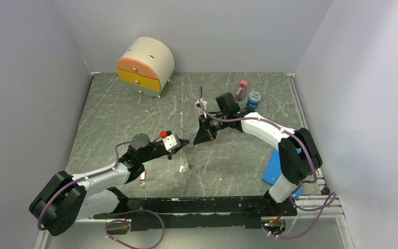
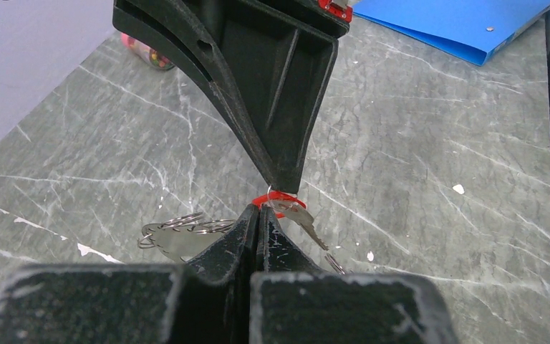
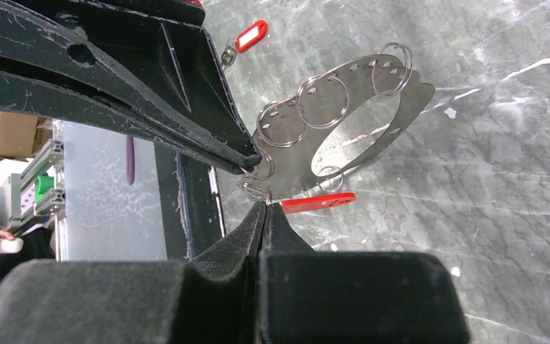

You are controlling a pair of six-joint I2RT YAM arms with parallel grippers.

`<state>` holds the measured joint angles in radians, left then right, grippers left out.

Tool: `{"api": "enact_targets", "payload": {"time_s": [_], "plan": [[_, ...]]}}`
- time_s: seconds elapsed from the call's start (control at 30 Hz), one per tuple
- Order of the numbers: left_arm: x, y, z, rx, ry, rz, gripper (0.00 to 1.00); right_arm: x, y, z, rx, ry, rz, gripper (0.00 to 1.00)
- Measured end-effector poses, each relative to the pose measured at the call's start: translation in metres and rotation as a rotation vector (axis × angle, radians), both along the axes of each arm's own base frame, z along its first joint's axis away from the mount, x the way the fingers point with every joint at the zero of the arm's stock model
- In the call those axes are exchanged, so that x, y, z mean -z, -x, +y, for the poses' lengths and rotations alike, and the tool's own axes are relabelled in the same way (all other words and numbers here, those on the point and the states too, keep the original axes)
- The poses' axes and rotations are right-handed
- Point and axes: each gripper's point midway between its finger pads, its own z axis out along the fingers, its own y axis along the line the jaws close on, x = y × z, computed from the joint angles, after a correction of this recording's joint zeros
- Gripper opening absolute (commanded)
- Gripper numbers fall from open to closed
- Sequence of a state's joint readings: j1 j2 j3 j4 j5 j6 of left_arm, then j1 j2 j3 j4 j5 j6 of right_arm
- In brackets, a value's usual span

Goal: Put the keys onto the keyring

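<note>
On the grey surface [image 1: 238, 155] one loose key [image 3: 251, 34] lies alone, and the left pincer [image 2: 258, 215] is pinched shut on the keyring [image 3: 415, 107] while the right pincer [image 3: 265, 211] is pinched shut on a second key [image 3: 319, 203] beside its small rings, so I think neither is on yet.

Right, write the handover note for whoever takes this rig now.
Left gripper: shut on a split ring at the end of the keyring, a flat crescent plate.
Right gripper: shut at the red-tagged key, tip to tip with the left.
A second tagged key lies on the table.
Done: no key visibly threaded. Left: thread this key, then the second.
</note>
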<state>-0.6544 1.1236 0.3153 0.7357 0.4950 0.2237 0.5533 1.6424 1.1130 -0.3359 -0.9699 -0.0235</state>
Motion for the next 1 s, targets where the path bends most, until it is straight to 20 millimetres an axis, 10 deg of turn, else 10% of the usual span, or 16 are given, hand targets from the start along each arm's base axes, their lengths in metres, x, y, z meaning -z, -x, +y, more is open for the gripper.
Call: {"api": "enact_targets", "payload": {"time_s": [1.0], "plan": [[0.000, -0.002, 0.000, -0.014, -0.005, 0.003, 0.02, -0.008, 0.005, 0.012, -0.044, 0.010, -0.085, 0.00]]}}
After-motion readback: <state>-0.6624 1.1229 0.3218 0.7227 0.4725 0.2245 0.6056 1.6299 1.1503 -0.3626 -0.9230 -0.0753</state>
